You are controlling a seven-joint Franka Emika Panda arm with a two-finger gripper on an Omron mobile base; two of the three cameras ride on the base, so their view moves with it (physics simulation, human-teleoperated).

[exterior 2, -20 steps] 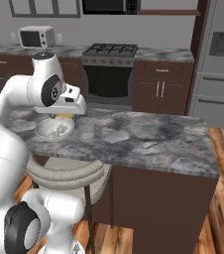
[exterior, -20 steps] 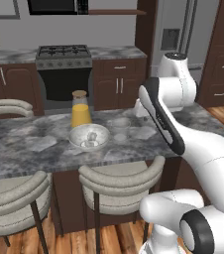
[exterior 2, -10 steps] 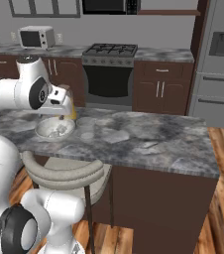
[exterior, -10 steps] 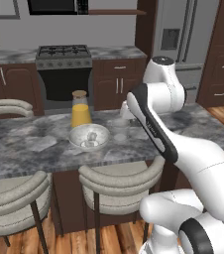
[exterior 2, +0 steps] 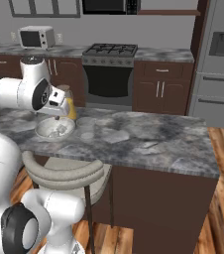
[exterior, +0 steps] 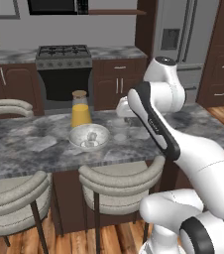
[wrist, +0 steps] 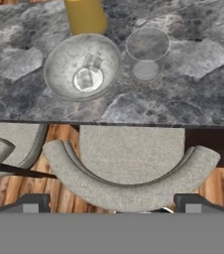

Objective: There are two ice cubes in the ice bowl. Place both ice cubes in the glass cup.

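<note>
Ice cubes: we see both lying in the ice bowl, one at the centre of the bottom and the other just beside it toward the jar side. We find the ice bowl standing on the marbled grey desk, near its front edge, above a padded grey stool. The glass cup stands upright just beside the bowl, not touching it as far as we can tell, and we see nothing inside it. A jar of orange liquid sits directly behind the bowl; in the left base view the same jar shows a pale lid and stands just behind the bowl. From the hand view we note the end effector hangs high over the stool, well apart from the bowl and cup, its two dark fingertips set wide apart with nothing between them. In the right base view the bowl lies below the robot's wrist, with the jar partly hidden behind it.
</note>
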